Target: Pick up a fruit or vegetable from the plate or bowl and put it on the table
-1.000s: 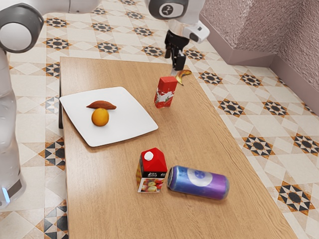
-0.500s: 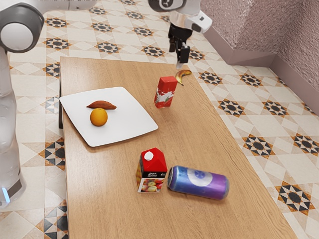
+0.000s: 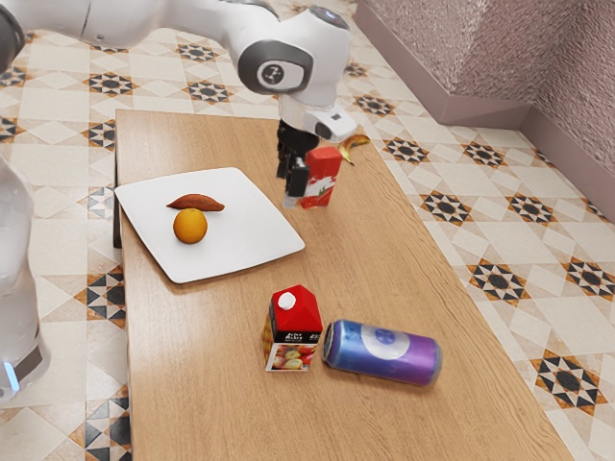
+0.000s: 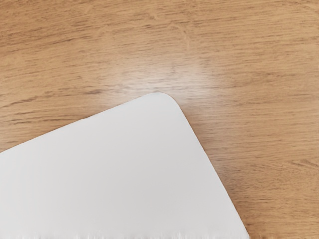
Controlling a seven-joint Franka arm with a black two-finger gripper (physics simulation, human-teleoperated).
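Patterned floor tiles (image 3: pixel 498 281) and a rough pinkish wall (image 3: pixel 432 58) surround a wooden table (image 3: pixel 384 274). Compared with the frames just before, the gripper (image 3: pixel 291 192) has left the area above the banana (image 3: pixel 355 148) and now hangs near a corner of the white plate (image 3: pixel 231 259). Whether it is spread or pressed together cannot be determined; no load is visible at it. The banana is unmoved, lying on the wood beyond the gripper, close to the table's edge. If it came off the plate, the task is probably met and this move is a retreat; its origin cannot be confirmed. Otherwise, a pick from the plate is still due, and the hand would need to travel farther over it, toward the arm's base. On inspection, the plate holds two candidates, both on the base side of the gripper: an orange (image 3: pixel 190 227) and, close beside it, a sweet potato (image 3: pixel 196 203). The orange has shifted slightly since the earliest frame and may roll if nudged. A red carton (image 3: pixel 325 173) stands upright just beside the gripper, at some risk of a knock. Nearer the exterior camera than the gripper are a juice carton (image 3: pixel 293 331), upright, and a can (image 3: pixel 384 353) on its side, contents unseen.
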